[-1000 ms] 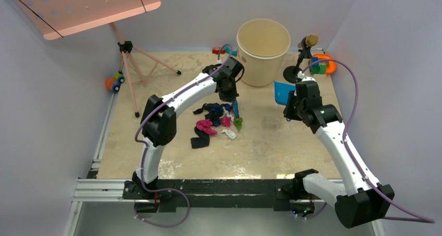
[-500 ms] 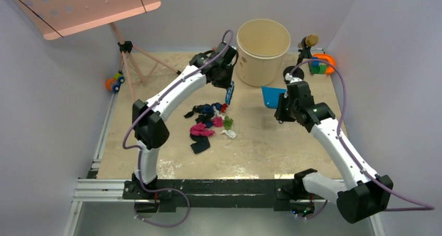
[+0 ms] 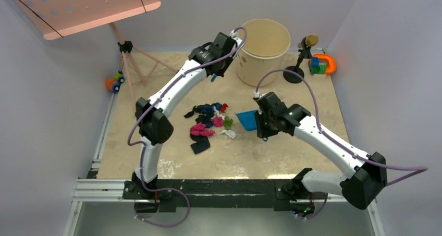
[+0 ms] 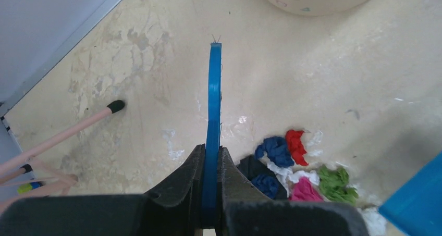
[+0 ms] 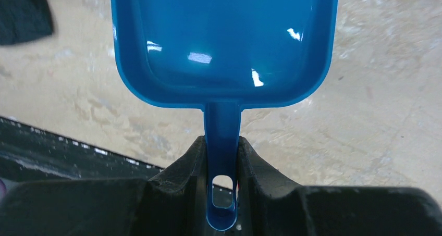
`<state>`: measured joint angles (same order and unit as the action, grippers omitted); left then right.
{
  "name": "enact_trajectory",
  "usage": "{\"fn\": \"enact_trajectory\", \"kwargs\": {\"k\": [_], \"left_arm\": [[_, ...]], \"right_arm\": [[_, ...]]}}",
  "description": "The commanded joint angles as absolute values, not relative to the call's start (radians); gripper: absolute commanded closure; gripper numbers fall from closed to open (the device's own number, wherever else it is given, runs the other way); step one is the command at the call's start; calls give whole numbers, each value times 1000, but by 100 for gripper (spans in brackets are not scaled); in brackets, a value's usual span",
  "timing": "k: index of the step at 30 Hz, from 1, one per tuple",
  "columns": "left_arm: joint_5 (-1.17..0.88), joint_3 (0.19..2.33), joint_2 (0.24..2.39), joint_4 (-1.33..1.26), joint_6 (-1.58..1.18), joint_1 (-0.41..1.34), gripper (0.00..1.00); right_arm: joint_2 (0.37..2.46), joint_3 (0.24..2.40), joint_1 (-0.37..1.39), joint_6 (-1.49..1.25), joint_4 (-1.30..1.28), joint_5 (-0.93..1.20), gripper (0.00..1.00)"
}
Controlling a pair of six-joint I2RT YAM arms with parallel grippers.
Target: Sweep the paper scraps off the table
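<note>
Our left gripper (image 4: 211, 191) pinches the brush (image 4: 213, 106), held beyond the far side of the paper scraps (image 3: 210, 122) heaped mid-table (image 3: 292, 142). Just to their right, our nearer right gripper (image 5: 223, 160) clamps the dustpan (image 3: 246, 119) by its handle, mouth facing them.

One blue plastic dustpan (image 3: 245, 119), one thin blue plastic brush (image 4: 212, 106), one round beige bucket (image 3: 255, 72), and roughly ten small crumpled paper scraps (image 3: 201, 129); their exact number is unclear.

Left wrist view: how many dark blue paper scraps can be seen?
2. The upper dark blue scrap lies beside the red scrap; the lower dark blue scrap rests against the black scrap. Others may be hidden underneath.
</note>
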<state>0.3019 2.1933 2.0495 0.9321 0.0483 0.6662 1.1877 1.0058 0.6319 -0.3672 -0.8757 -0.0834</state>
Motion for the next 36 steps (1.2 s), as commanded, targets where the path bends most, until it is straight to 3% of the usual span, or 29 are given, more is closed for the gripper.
{"fn": "enact_trajectory", "kwargs": {"k": [1, 13, 20, 36], "left_arm": [[282, 2299, 2166, 1012, 183, 627, 100], [44, 2328, 2277, 1121, 245, 603, 100], [-68, 2304, 2273, 1185, 266, 617, 100], [-228, 2274, 2229, 1305, 218, 697, 100]], "right_arm": [[1204, 1026, 730, -430, -962, -67, 100], [1330, 960, 975, -554, -974, -52, 100], [1473, 1006, 985, -568, -883, -166, 100], [1637, 1083, 923, -461, -670, -162, 100]]}}
